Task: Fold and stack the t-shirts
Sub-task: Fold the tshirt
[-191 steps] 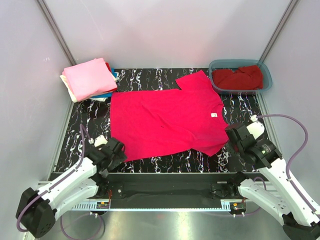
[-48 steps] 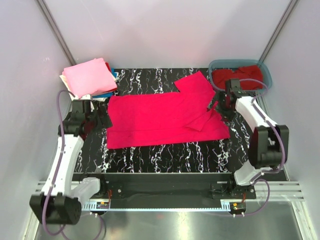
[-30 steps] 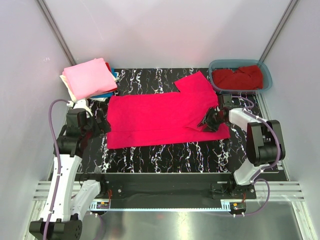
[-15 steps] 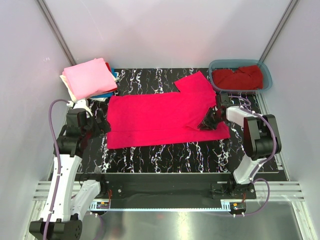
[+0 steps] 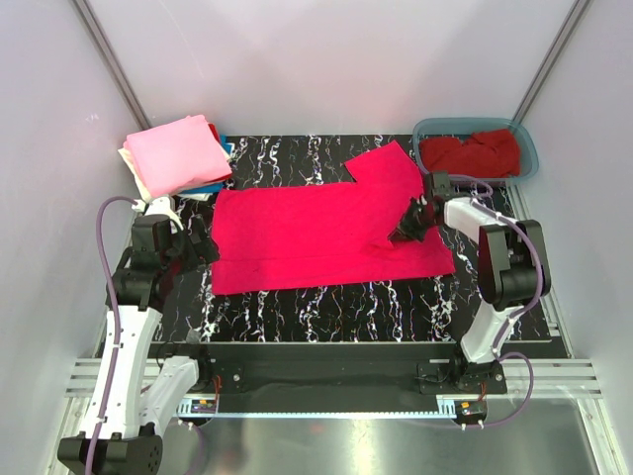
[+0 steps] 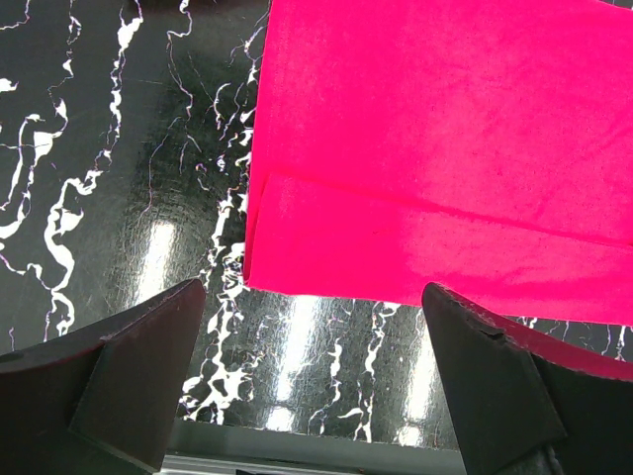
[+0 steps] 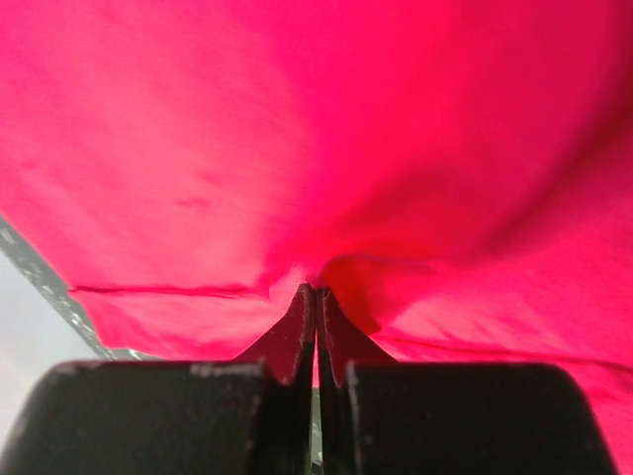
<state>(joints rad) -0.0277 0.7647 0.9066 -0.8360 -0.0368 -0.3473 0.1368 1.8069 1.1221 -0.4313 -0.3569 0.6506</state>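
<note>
One soft pinkish-red t-shirt point(image 5: 316, 233) in clenched right gripper point(image 7: 315, 293); left gripper point(image 6: 312, 290) agape over marbled black tabletop point(image 6: 99, 148).

The bright pinkish-red t-shirt point(image 5: 316, 233) is soft matt cloth, smooth apart from shallow creases, and puckered where the right hand point(image 7: 316, 297) pinches it. The table point(image 6: 119, 198) is glossy black with white veining and mirrors the lights. The fingers point(image 6: 129, 376) of the left hand point(image 6: 312, 292) look like matt dark plastic. At the far right, the tub point(image 5: 527, 163) is smooth, translucent teal plastic holding a crumpled darker red shirt point(image 5: 470, 153) of dull cloth. At the far left, the folded light pink shirt point(image 5: 178, 153) is matt cloth.
</note>
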